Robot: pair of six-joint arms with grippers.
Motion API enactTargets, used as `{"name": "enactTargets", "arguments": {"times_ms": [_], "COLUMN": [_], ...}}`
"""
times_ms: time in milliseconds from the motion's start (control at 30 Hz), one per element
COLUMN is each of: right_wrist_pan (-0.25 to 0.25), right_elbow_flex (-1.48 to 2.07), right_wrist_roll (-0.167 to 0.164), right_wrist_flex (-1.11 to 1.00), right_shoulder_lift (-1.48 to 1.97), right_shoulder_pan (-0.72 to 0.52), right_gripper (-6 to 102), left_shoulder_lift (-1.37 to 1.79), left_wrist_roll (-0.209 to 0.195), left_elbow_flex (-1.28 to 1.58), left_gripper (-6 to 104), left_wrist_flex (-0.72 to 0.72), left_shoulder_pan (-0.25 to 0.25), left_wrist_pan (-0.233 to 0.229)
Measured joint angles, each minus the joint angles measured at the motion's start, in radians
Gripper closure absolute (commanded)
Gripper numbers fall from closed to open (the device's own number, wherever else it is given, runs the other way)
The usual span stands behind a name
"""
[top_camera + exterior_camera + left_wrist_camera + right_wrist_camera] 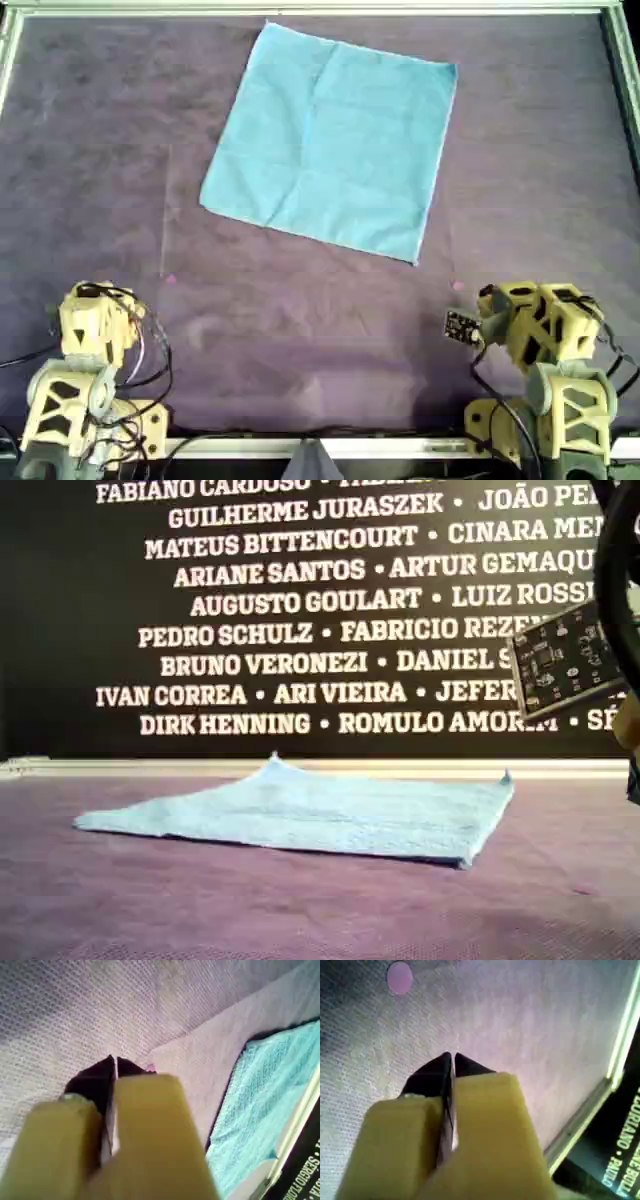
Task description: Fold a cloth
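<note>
1. My first gripper (116,1062) has its dark tips pressed together with nothing between them. It hangs over bare purple table cover (330,320), with a small pink dot (150,1067) just past the tips.

2. My second gripper (450,1060) is likewise closed tight and empty, over bare cover, with a bigger pink dot (400,977) some way ahead of it.

3. In the overhead view both arms sit parked at the near edge, one at that view's lower left (95,320) and one at its lower right (530,320). The first wrist view has the cloth off to one side; the second wrist view shows no cloth, only the table's rail (600,1095) and a dark banner. I cannot say for sure from this which arm is which.

4. The cloth (330,140) lies well apart from both arms, in the far middle of the table, spread open as a single layer and turned at a slant to the table's edges. In the exterior view it lies nearly flat, with two corners a little raised and faint creases across it.

5. Progress, as I judge it: nothing is done yet. No edge is lifted, no fold is made, no gripper touches the fabric.

6. All is left: reach out, open the jaws, pinch corners, carry one side over the other, and let go.
</note>
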Motion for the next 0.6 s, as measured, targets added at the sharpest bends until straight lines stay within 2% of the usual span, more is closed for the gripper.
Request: {"name": "enactTargets", "arguments": {"times_ms": [600], "right_wrist_pan": [-0.003], "right_elbow_flex": [0.000], "right_wrist_roll": [0.000], "right_wrist_flex": [-0.003], "right_shoulder_lift": [0.000], "right_shoulder_pan": [-0.011], "right_gripper": [91], "left_shoulder_lift": [-0.049], "left_wrist_roll": [-0.002], "left_elbow_flex": [0.000], "left_gripper": [97], "left_wrist_flex": [0.003], "left_shoulder_pan": [0.000], "left_wrist_pan": [0.000]}}
